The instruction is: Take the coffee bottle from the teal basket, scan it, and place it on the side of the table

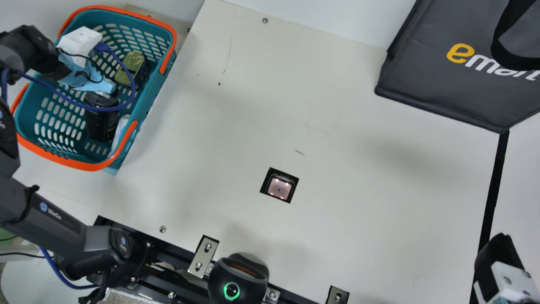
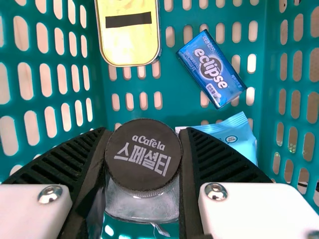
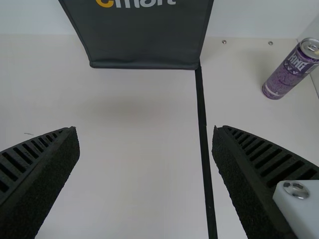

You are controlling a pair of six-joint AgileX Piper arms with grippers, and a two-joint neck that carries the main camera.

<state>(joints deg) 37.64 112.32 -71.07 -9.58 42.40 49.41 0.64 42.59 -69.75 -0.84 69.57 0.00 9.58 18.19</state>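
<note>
In the main view my left gripper [image 1: 101, 95] is down inside the teal basket [image 1: 145, 105] at the upper left, at the top of the dark coffee bottle [image 1: 101, 126]. From the left wrist, the bottle's dark round cap [image 2: 143, 155] is held between the ribbed fingers of my left gripper [image 2: 143, 162], one against each side, with clear shoulders below it. My right gripper [image 1: 498, 255] is at the main view's lower right corner; the right wrist view has the right gripper [image 3: 145, 164] open, nothing between its fingers. The square scanner window [image 1: 279, 188] lies in the table.
A gold-lidded can [image 2: 128, 32], a blue gum pack [image 2: 212, 68] and a light-blue pouch [image 2: 230, 133] share the basket. A dark shopping bag [image 1: 434, 80] stands at the main view's upper right. A purple can [image 3: 290, 69] stands beyond the black strip [image 3: 201, 109].
</note>
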